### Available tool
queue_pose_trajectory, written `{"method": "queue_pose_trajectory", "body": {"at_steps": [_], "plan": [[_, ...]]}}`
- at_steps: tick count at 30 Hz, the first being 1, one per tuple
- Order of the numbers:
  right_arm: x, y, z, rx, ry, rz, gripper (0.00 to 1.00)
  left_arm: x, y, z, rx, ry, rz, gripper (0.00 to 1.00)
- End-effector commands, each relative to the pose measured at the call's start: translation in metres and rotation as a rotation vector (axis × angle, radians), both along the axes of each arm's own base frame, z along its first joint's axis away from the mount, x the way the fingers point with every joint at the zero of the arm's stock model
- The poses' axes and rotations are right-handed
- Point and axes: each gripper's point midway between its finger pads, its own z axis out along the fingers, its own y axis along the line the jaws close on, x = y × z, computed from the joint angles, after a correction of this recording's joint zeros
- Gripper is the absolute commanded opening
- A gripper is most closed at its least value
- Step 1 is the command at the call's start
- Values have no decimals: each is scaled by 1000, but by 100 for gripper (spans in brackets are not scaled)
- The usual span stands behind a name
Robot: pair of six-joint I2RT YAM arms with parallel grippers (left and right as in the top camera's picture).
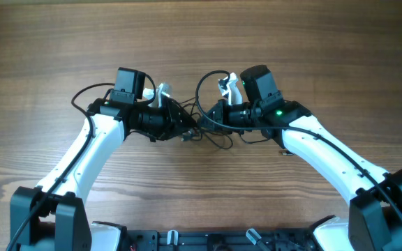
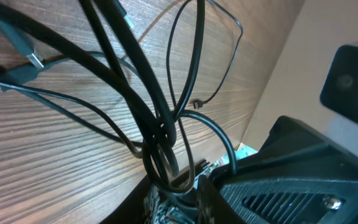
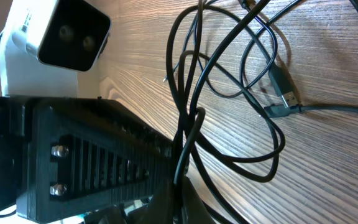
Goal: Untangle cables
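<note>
A USB plug (image 3: 283,93) shows from the right wrist, not overhead. The right gripper (image 3: 180,182) has its jaws closed tight on the cables (image 3: 191,124). The jaws of the left gripper (image 2: 176,186) are nearly closed.

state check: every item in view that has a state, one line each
cables: tangled, loops crossing, bunched between the two grippers
left gripper: nearly closed on the cables
right gripper: shut on the cables
USB plug: unplugged, free end over the table
status light on the right arm: lit green
</note>
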Motion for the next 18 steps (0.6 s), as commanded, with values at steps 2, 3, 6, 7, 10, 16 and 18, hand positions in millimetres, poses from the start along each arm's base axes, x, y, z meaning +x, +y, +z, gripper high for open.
{"method": "queue_pose_trajectory", "body": {"at_steps": [2,3,6,7,10,16,18], "plan": [[-4,2,3,17,10,18,4,3,-1,2,4,3,20,19],[-4,2,3,17,9,18,4,3,-1,2,4,3,21,14],[-4,2,3,17,10,18,4,3,-1,2,4,3,21,4],[-4,2,3,17,9,18,4,3,-1,2,4,3,21,4],[-4,2,3,16,9,18,4,3,-1,2,4,3,20,4],[-1,-20,-25,-152,35,-68,4,14,21,1,11,14,89,4],[-2,-32,-37,-229,49,-99,4,19,33,0,11,22,130,4]]}}
